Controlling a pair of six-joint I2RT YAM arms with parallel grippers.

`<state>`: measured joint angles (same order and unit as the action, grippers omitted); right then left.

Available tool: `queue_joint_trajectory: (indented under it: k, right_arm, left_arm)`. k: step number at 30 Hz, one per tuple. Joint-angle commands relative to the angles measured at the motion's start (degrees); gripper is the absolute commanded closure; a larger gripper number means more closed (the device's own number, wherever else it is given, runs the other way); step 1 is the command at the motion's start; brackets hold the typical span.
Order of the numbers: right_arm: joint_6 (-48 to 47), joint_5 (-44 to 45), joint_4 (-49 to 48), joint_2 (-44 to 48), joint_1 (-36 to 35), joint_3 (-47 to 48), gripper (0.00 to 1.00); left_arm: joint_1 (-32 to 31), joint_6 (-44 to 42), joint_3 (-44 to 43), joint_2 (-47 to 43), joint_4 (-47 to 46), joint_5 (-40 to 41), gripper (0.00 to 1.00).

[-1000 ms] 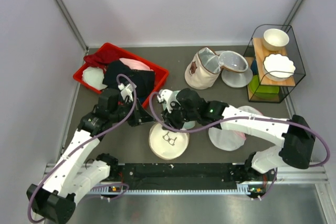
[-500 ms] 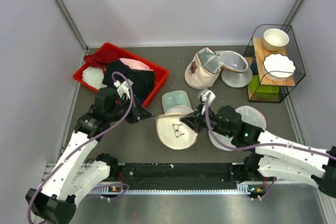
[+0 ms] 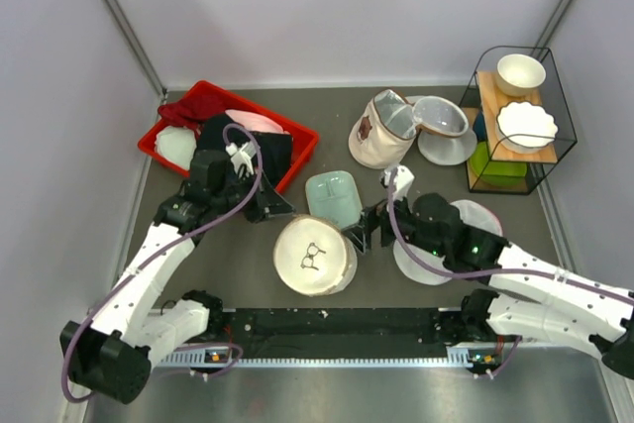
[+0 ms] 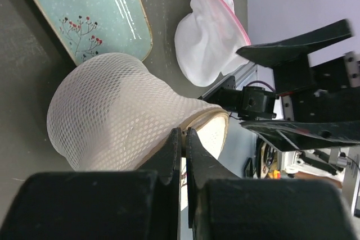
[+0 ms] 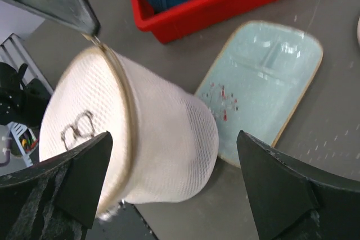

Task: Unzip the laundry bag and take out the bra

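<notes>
The laundry bag (image 3: 315, 255) lay near-centre, apparently unopened with no bra showing, its rim pinched by the pressed-together left gripper (image 4: 184, 133) while the right gripper (image 3: 362, 232) stood spread just right of it, so unzipping was yet to do.

1. Left of the laundry bag (image 3: 315, 257), bare bench (image 3: 233, 260) lies open.
2. Behind it, a teal plate (image 3: 333, 197) sits just beside; the red bin (image 3: 302, 160) stands farther back-left.
3. The left hand (image 3: 280, 213) pinches its rear-left rim.
4. The right hand (image 3: 365, 233), fingers spread, fills its right side, with a mesh bag (image 3: 421, 264) beyond.
</notes>
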<state>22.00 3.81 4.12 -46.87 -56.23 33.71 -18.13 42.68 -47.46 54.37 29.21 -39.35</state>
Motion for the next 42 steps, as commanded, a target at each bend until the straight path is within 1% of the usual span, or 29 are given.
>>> queue_joint_trajectory:
  k: [1,6,7,10,12,13,14,15,16,17,19,20,21,22,23,24,25,27,28,29,30,31,32,33,34,35,36,40,42]
  right_arm:
    - [-11.61,-1.17,7.04,-6.64,0.42,12.85,0.07]
    - [-12.07,-13.64,7.39,-17.1,-0.02,21.12,0.06]
    - [-12.07,-14.79,7.48,-20.33,-0.46,22.0,0.06]
    - [-12.77,-15.5,7.22,-24.65,-2.92,24.2,0.07]
    - [-12.33,-15.59,6.96,-28.26,-3.45,25.17,0.15]
    - [-11.81,-15.59,6.35,-29.06,-3.45,25.35,0.33]
    - [-11.11,-13.07,5.82,-29.59,-3.45,25.0,0.51]
    - [-9.71,-11.04,5.38,-29.33,-3.45,24.65,0.73]
    - [-8.82,-8.58,4.33,-28.81,-3.45,24.12,1.0]
    - [-7.86,-1.69,3.27,-26.37,-3.45,21.77,1.0]
    - [-5.05,5.47,-1.37,-22.23,-2.32,16.85,1.0]
    - [-3.3,8.63,-5.75,-19.86,-0.83,11.25,1.0]
    - [0.81,8.84,-7.88,-14.44,0.84,8.5,1.0]
    - [2.94,9.19,-9.64,-11.69,3.9,3.17,1.0]
    - [4.88,9.19,-13.4,-9.23,4.71,0.59,1.0]
    - [7.33,8.5,-15.61,-3.98,5.51,-1.79,1.0]
    - [7.88,6.84,-17.72,-2.01,5.78,-6.25,1.0]
    - [9.37,2.8,-24.3,1.59,5.78,-9.53,1.0]
    - [9.9,-0.79,-23.55,1.26,5.78,-9.37,1.0]
    - [9.47,-2.57,-21.28,0.47,5.69,-7.8,0.95]
    - [7.73,-3.45,-13.69,-2.14,5.78,-5.79,0.77]
    - [7.01,-3.55,-10.48,-3.21,5.69,-1.94,0.66]
    - [5.79,-4.94,-8.27,-3.92,5.69,-0.59,0.52]
    - [3.16,-4.87,-4.6,-4.36,5.69,0.64,0.29]
    - [1.75,-4.61,-4.21,-4.02,5.69,2.48,0.17]
    - [0.17,-4.26,-2.03,-3.67,5.69,3.54,0.1]
    - [-2.9,-3.99,-1.14,-3.49,5.69,4.6,0.03]
    - [-10.3,-6.18,2.11,-6.03,5.69,13.71,0.02]
    - [-14.32,-5.66,5.18,-11.46,5.69,17.86,0.01]
  left_arm:
    - [-0.59,-4.79,-5.97,1.18,-0.21,-2.3,1.0]
    - [-0.94,-4.62,-6.15,1.18,-0.21,-2.04,1.0]
    - [-0.94,-4.53,-6.15,1.35,-0.47,-1.96,1.0]
    - [-0.94,-4.44,-6.24,1.62,-0.56,-2.04,1.0]
    - [-0.94,-4.44,-6.33,1.97,-0.91,-2.13,1.0]
    - [-0.94,-4.44,-6.41,2.14,-0.82,-2.3,1.0]
    - [-0.94,-4.62,-6.41,2.32,-0.82,-2.22,1.0]
    - [-1.03,-4.79,-6.33,2.23,-0.82,-1.96,1.0]
    - [-0.94,-5.49,-6.41,2.23,-0.48,-1.26,1.0]
    - [-0.94,-6.11,-6.59,2.23,1.09,-0.12,1.0]
    - [-0.59,-6.46,-7.29,1.88,2.68,4.79,1.0]
    - [0.45,-6.29,-7.47,1.45,4.17,6.12,1.0]
    - [1.07,-6.03,-7.38,1.27,4.36,7.09,1.0]
    - [2.04,-5.24,-7.29,0.66,4.36,7.01,1.0]
    - [3.53,-4.8,-7.12,0.3,4.28,7.18,1.0]
    - [4.15,-4.27,-7.03,0.04,4.1,7.36,1.0]
    - [4.68,-3.4,-7.03,-0.05,4.01,7.36,1.0]
    - [5.3,-2.25,-6.25,-0.14,1.92,7.36,1.0]
    - [5.21,-0.42,-5.37,0.47,0.16,6.49,1.0]
    - [5.21,0.73,-4.05,0.91,-2.73,4.83,1.0]
    - [5.21,2.22,-1.26,1.52,-7.98,2.9,1.0]
    - [5.12,4.41,-0.36,3.01,-9.86,-1.21,1.0]
    - [4.95,4.61,0.08,3.89,-10.57,-2.03,1.0]
    - [4.77,4.44,0.18,4.6,-10.49,-2.39,1.0]
    - [4.77,3.82,0.09,5.04,-10.58,-2.57,1.0]
    - [4.68,3.21,0.09,5.04,-10.49,-2.74,1.0]
    - [4.68,2.59,-0.52,4.78,-10.23,-2.92,1.0]
    - [4.68,0.04,-2.46,4.17,-7.59,-3.27,1.0]
    - [4.6,-0.31,-2.98,3.82,-7.41,-3.71,1.0]
